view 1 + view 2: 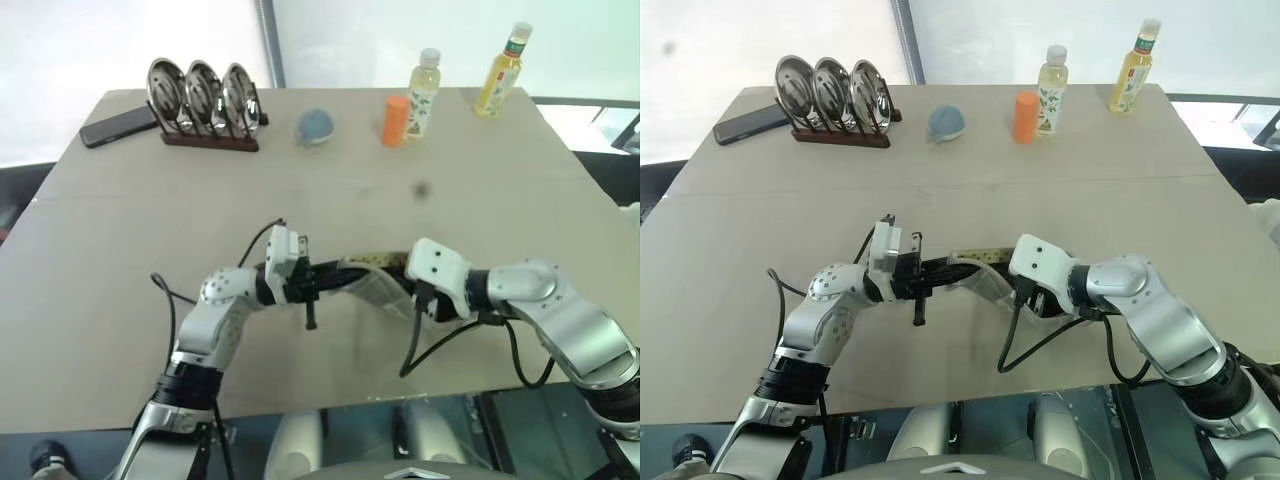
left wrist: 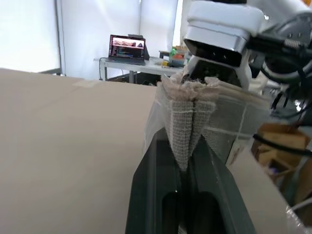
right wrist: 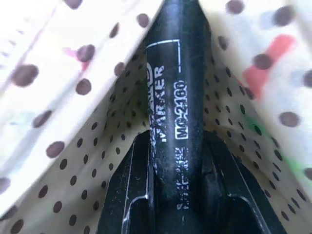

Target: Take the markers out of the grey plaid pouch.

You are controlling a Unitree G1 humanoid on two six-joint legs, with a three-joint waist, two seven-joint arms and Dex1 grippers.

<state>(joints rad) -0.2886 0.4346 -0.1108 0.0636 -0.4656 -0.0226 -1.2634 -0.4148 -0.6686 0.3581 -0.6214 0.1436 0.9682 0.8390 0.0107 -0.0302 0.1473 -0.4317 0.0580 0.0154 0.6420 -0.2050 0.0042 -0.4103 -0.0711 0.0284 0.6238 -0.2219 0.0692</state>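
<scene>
The grey plaid pouch hangs just above the table's front middle, stretched between my two grippers. My left gripper is shut on a folded corner of the pouch's fabric, and in the head views it points toward the right arm. My right gripper reaches inside the pouch, with the pale dotted lining all around it. It is shut on a black marker with white lettering. In the head views the pouch hides the right gripper's tips.
At the table's far side stand a rack of three metal lids, a dark phone, a blue-grey ball, an orange cylinder and two bottles. The table's front edge is close below my arms.
</scene>
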